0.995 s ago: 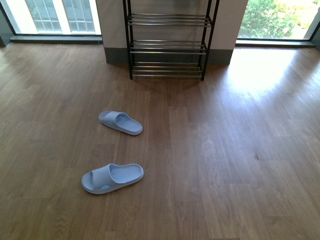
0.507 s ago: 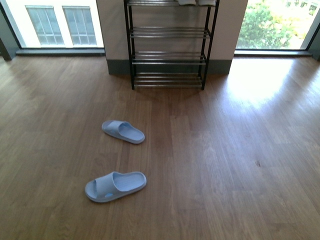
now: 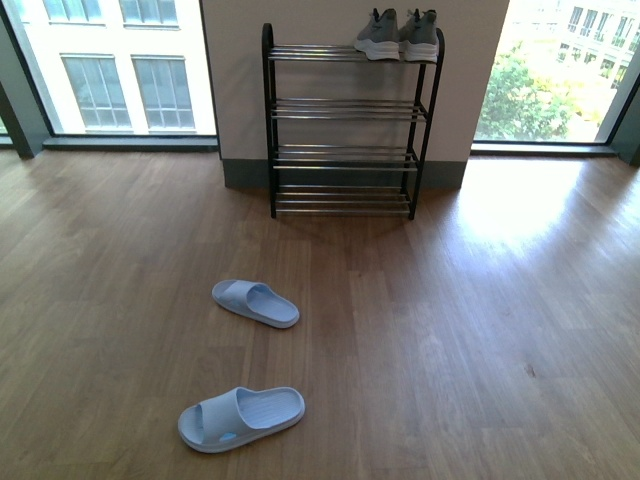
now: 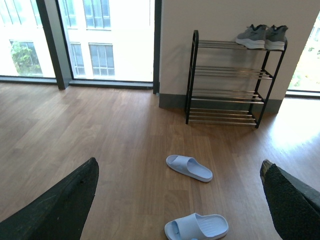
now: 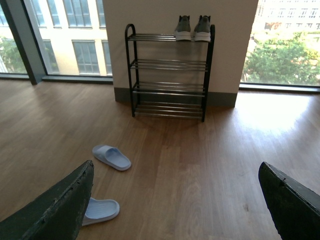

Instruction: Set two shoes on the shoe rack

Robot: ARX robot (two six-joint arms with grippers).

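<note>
Two shoes (image 3: 398,36) side by side on top tier of shoe rack (image 3: 345,108), well beyond left fingers (image 4: 60,200) and right fingers (image 5: 55,205). Both pairs spread wide, empty. Task judged complete; nothing left to place.

My grippers, as my wrist cameras catch them.
The fingers (image 4: 62,200) of my left gripper (image 4: 178,164) are broad, matte black wedges with a finely grained surface, narrowing to blunt ends; one fingertip (image 4: 265,168) carries a pale edge, perhaps wear. My right gripper (image 5: 176,165) looks the same, charcoal and rough-textured, with faint light speckling along the edges.
</note>
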